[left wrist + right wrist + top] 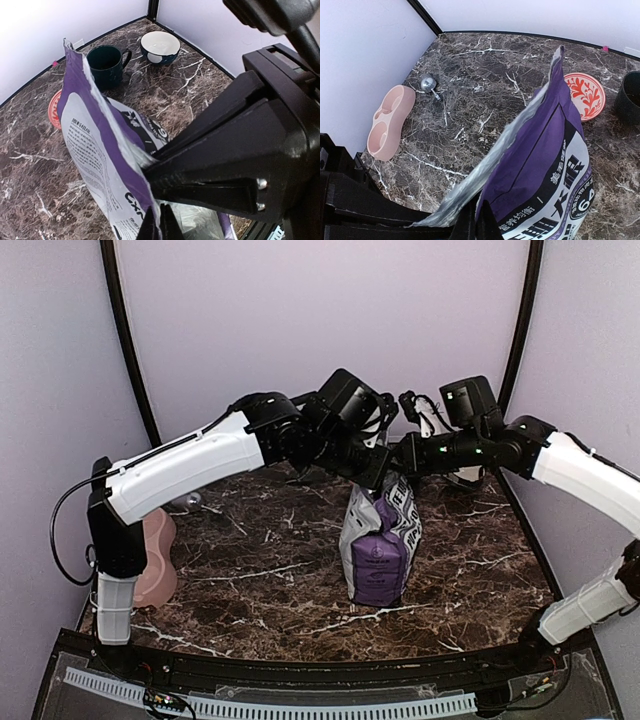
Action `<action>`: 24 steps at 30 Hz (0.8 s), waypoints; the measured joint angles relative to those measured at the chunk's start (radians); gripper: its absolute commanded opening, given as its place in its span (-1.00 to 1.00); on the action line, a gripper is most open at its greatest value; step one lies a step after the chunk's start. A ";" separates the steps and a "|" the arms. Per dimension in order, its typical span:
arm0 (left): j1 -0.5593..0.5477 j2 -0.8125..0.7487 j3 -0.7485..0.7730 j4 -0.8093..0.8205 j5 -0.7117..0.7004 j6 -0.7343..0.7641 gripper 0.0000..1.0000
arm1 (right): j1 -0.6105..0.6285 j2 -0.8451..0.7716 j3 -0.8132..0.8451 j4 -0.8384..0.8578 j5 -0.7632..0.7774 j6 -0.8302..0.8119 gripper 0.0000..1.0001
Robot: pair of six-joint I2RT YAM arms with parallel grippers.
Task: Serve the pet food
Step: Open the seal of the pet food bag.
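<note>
So the bag (380,540) stands mid-table (260,590), double bowl (155,560) at the left edge with the scoop (427,83) just behind it, and the plate (585,95), mug (107,65) and bowl (160,46) sit behind the bag (bowl nearest the back-right corner).

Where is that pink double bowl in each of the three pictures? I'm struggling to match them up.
Top external: the pink double bowl sits at the far left of the table, partly hidden behind the left arm.
Left wrist: not in this picture.
Right wrist: the bowl lies at the left, close to the wall.
Shared landmark: the purple-and-white bag, standing mid-table, shows in all three.
</note>
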 measured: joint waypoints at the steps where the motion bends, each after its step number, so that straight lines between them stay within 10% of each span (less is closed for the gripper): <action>1: -0.006 0.000 0.003 -0.011 -0.007 -0.001 -1.00 | 0.013 0.000 0.002 -0.003 0.017 0.004 -1.00; 12: -0.065 -0.050 -0.021 -0.116 -0.056 -0.031 -1.00 | 0.129 -0.033 0.004 -0.060 0.116 0.055 -1.00; 18: -0.070 -0.068 -0.044 -0.108 -0.080 -0.026 -0.49 | 0.145 -0.035 0.013 -0.082 0.127 0.057 -0.72; 24: -0.069 -0.068 -0.050 -0.101 -0.110 -0.005 -0.40 | 0.149 -0.037 0.032 -0.080 0.147 0.049 -0.50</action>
